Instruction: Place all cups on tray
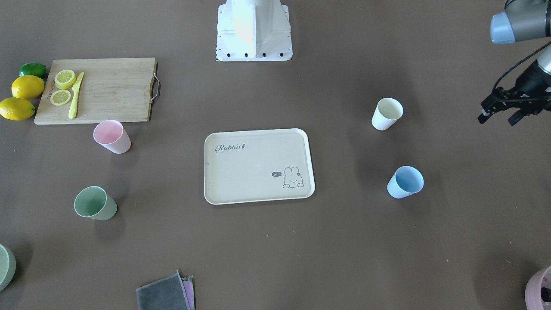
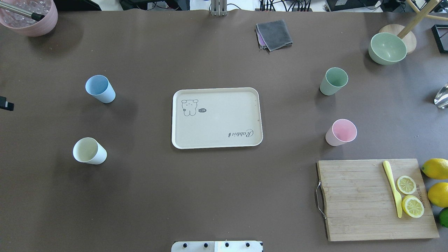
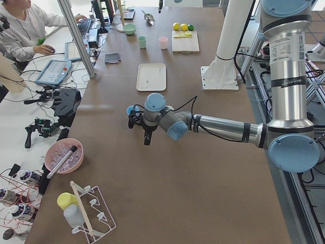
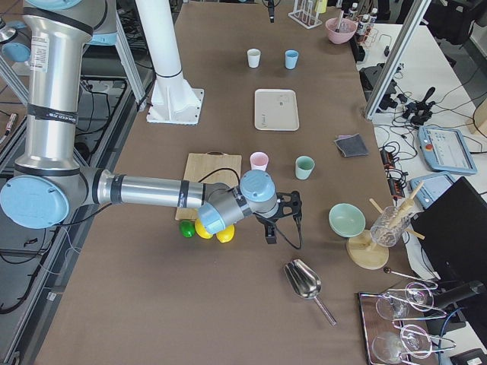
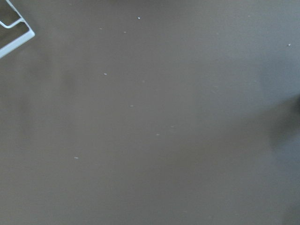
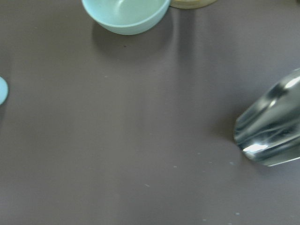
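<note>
The cream tray [image 1: 249, 172] with "Rabbit" script lies empty in the middle of the table [image 2: 217, 119]. The cups stand upright on the table around it. The white cup [image 1: 387, 113] and blue cup [image 1: 405, 181] are on my left side. The pink cup [image 1: 112, 136] and green cup [image 1: 94, 203] are on my right side. My left gripper [image 1: 498, 119] hovers open and empty beyond the white cup, near the table's end. My right gripper [image 4: 281, 228] shows only in the exterior right view, past the pink and green cups; it is open.
A wooden cutting board [image 2: 357, 199] with lemon slices and a yellow knife lies near the pink cup, with lemons [image 2: 435, 168] beside it. A green bowl [image 2: 387, 48], a metal scoop [image 6: 272, 136], a mauve pot [image 2: 29, 17] and a grey cloth [image 2: 274, 34] sit along the far edge.
</note>
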{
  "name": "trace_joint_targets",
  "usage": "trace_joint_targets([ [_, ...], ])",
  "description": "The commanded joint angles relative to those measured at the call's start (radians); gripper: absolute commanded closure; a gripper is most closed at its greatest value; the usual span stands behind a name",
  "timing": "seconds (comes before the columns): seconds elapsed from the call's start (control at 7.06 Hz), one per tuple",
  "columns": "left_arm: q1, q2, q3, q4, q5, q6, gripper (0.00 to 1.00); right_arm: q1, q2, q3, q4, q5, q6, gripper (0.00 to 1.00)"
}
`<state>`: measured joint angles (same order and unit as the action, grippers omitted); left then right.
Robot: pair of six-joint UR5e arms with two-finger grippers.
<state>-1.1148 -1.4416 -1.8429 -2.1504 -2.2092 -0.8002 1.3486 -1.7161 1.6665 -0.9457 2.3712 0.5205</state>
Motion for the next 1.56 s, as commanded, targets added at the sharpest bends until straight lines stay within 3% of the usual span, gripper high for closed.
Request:
trace_joint_targets([
  [0.0, 0.157, -0.002, -0.085, -0.006, 0.077, -0.193, 0.02, -0.171, 0.0, 0.125, 0.004, -0.061, 0.203, 0.0],
  [0.28, 0.26, -0.029, -0.088, -0.002, 0.146, -0.201, 0.07, -0.25, 0.021, 0.139, 0.002, -0.085, 0.217, 0.0],
  [0.71, 0.326, -0.037, -0.087, -0.003, 0.149, -0.209, 0.1, -0.4, 0.105, 0.147, -0.008, -0.119, 0.353, 0.01],
  [0.99, 0.365, -0.037, -0.085, -0.003, 0.158, -0.209, 0.13, -0.424, 0.119, 0.148, -0.008, -0.13, 0.375, 0.02],
  [1.13, 0.378, -0.037, -0.084, -0.003, 0.17, -0.211, 0.22, -0.427, 0.124, 0.148, -0.008, -0.13, 0.375, 0.02],
  [1.42, 0.386, -0.039, -0.072, -0.003, 0.177, -0.212, 0.65, -0.447, 0.13, 0.142, -0.008, -0.138, 0.377, 0.02],
])
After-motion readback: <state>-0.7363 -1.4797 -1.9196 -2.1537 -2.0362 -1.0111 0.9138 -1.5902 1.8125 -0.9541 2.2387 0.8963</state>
